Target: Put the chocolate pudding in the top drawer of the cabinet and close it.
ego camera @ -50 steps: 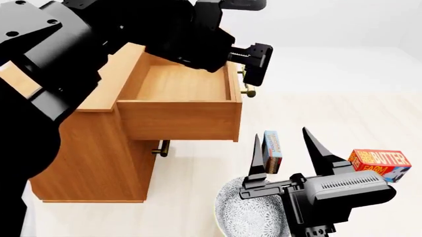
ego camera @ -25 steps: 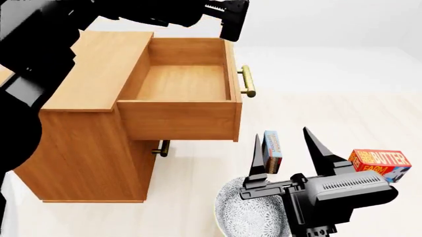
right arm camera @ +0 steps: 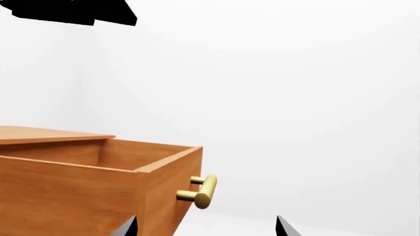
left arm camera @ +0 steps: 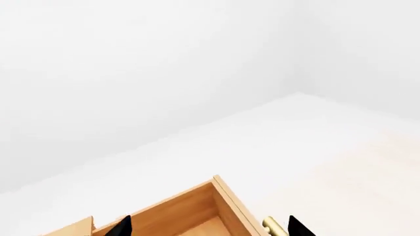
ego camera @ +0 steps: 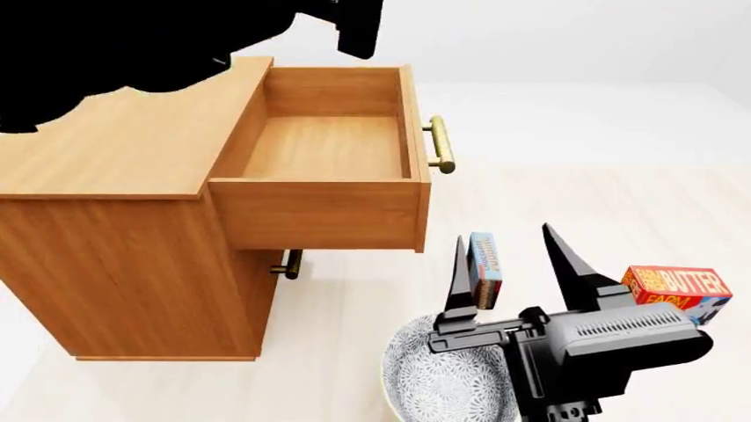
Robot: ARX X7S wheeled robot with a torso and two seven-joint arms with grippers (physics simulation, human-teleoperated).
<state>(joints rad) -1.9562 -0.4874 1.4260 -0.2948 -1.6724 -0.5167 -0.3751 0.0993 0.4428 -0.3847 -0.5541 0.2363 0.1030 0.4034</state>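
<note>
At centre left of the head view, the top drawer (ego camera: pixel 323 176) of the cabinet (ego camera: pixel 129 237) is seen pulled fully out, its brass handle (ego camera: pixel 439 145) facing right, and its interior is bare. Opening is therefore judged complete; picking up, placing and closing are left to be done.

The chocolate pudding (ego camera: pixel 484 268) is found standing on edge on the pale counter (ego camera: pixel 634 202), below and right of the drawer front, at lower centre of the frame. Its long axis is judged roughly upright, its broad brown face turned left and its light blue edge toward the camera. It is seen partly behind the left finger of the right hand (ego camera: pixel 514 268); whether the two touch cannot be told.

The right hand is noted with fingers spread wide and nothing between them, above a patterned bowl (ego camera: pixel 441 378). A butter box (ego camera: pixel 678 292) lies at the right edge.

The left hand (left arm camera: pixel 208 227) is shown at the top left of the head view and by two dark fingertips at the bottom of its wrist view, well apart and empty, raised above the drawer's far corner.
</note>
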